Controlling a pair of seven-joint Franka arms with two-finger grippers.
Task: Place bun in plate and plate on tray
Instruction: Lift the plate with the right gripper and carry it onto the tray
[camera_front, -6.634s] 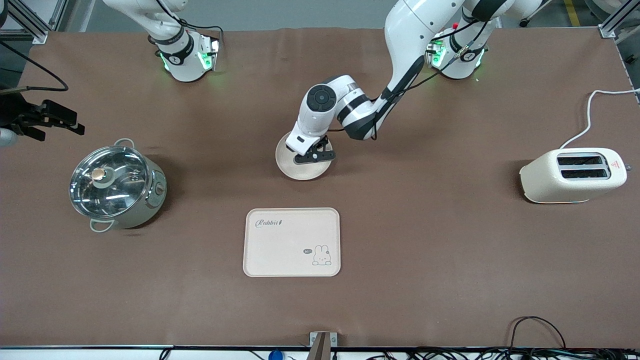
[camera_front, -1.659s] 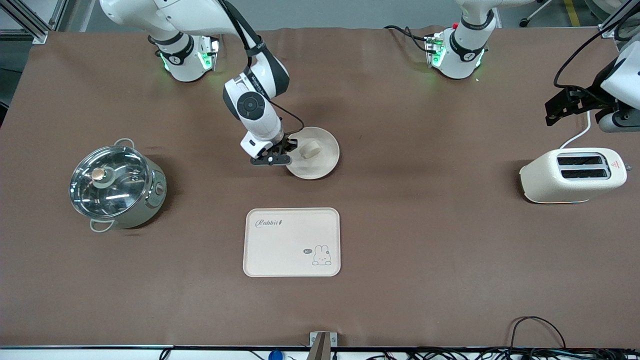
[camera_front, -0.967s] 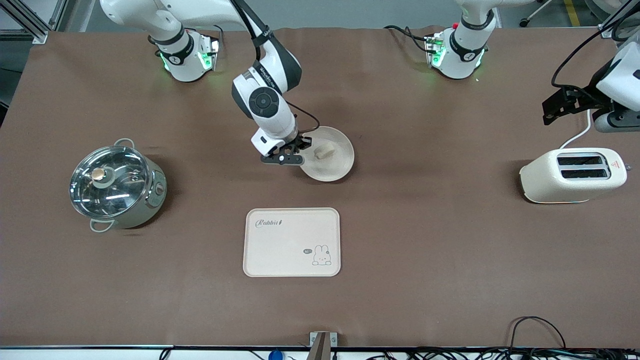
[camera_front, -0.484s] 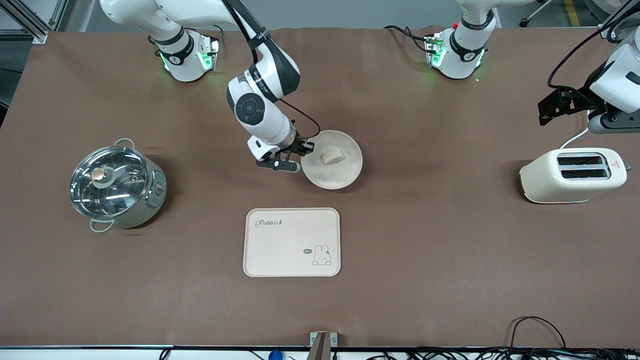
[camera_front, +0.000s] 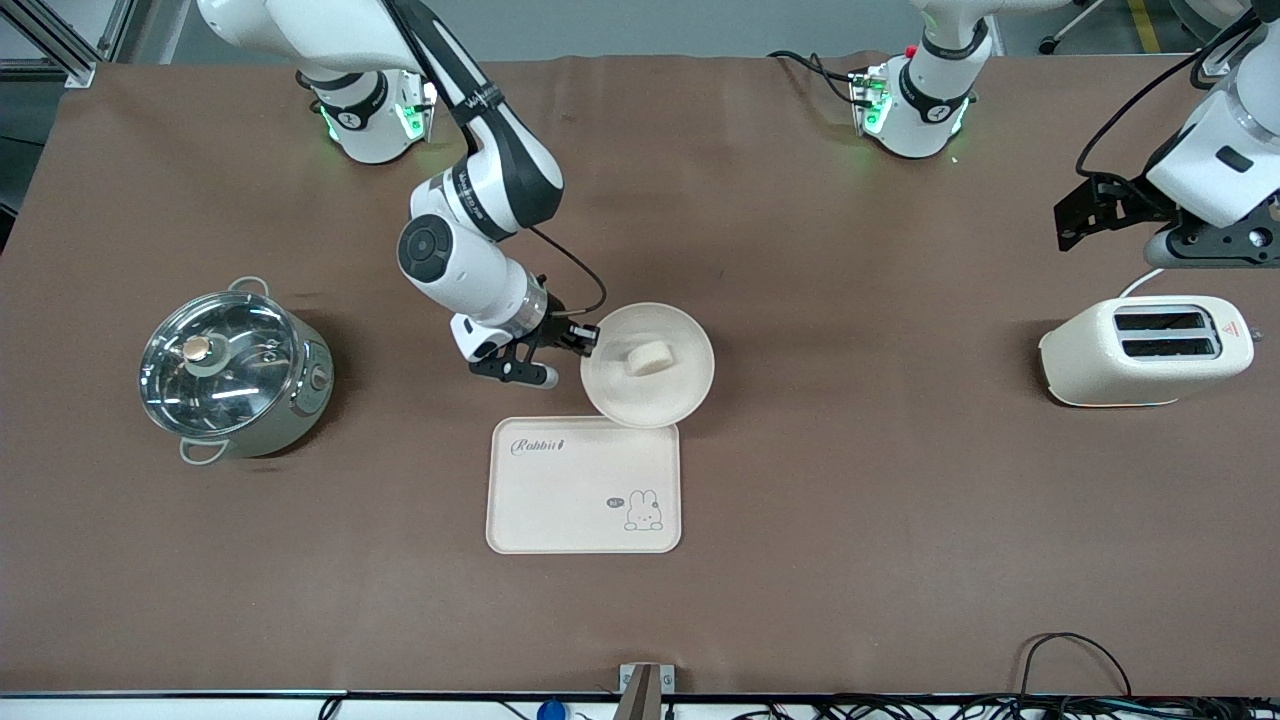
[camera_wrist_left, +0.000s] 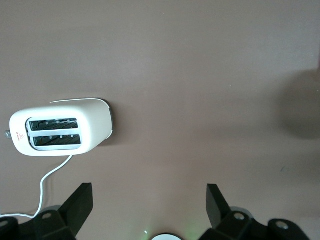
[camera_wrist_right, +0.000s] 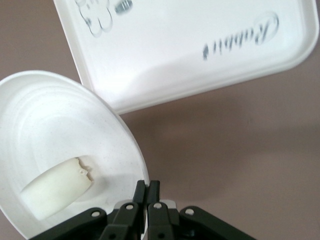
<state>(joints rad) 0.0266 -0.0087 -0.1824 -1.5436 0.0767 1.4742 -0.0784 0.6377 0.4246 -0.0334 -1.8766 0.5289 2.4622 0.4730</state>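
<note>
The round cream plate (camera_front: 670, 395) carries the pale bun (camera_front: 647, 356) in its middle. My right gripper (camera_front: 588, 342) is shut on the plate's rim at the right arm's end and holds it above the table, its nearer edge over the farther edge of the Rabbit tray (camera_front: 560, 500). In the right wrist view the fingers (camera_wrist_right: 148, 190) pinch the plate rim (camera_wrist_right: 132, 145), with the bun (camera_wrist_right: 56, 186) on the plate and the tray (camera_wrist_right: 185, 55) underneath. My left gripper (camera_front: 1085, 213) is open and empty, high over the table beside the toaster.
A lidded steel pot (camera_front: 232, 368) stands toward the right arm's end. A cream toaster (camera_front: 1145, 352) with a white cord stands toward the left arm's end, also in the left wrist view (camera_wrist_left: 60, 127). Brown cloth covers the table.
My right gripper has carried the plate with the bun from the table's middle toward the tray, so its edge now overlaps the tray's farther rim. The left arm has risen high and moved well over toward the toaster.
</note>
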